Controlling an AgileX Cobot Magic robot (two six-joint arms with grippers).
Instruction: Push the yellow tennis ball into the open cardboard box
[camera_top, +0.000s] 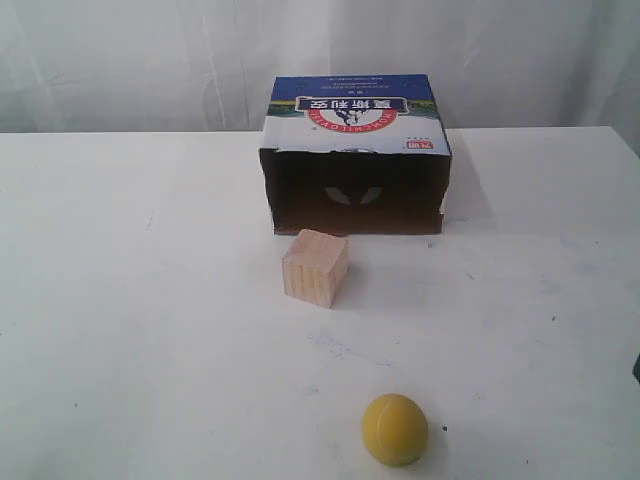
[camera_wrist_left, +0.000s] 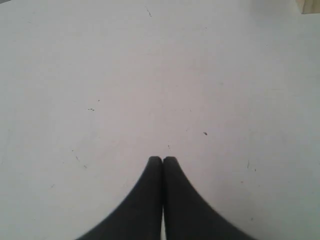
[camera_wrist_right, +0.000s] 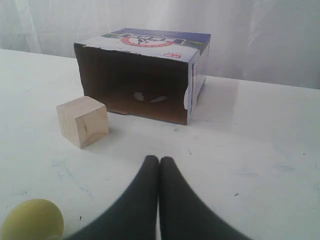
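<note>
The yellow tennis ball (camera_top: 395, 429) rests on the white table near the front edge; the right wrist view catches it too (camera_wrist_right: 32, 220). The open cardboard box (camera_top: 355, 155) lies on its side at the back, dark opening facing forward, blue-and-white printed face on top, and also shows as the box (camera_wrist_right: 145, 75). My right gripper (camera_wrist_right: 159, 160) is shut and empty, with the ball beside it and apart. My left gripper (camera_wrist_left: 162, 160) is shut over bare table. Neither gripper appears in the exterior view.
A pale wooden cube (camera_top: 315, 267) stands between ball and box, just in front of the opening; it also shows as the cube (camera_wrist_right: 82, 121). A white curtain hangs behind the table (camera_top: 120, 300).
</note>
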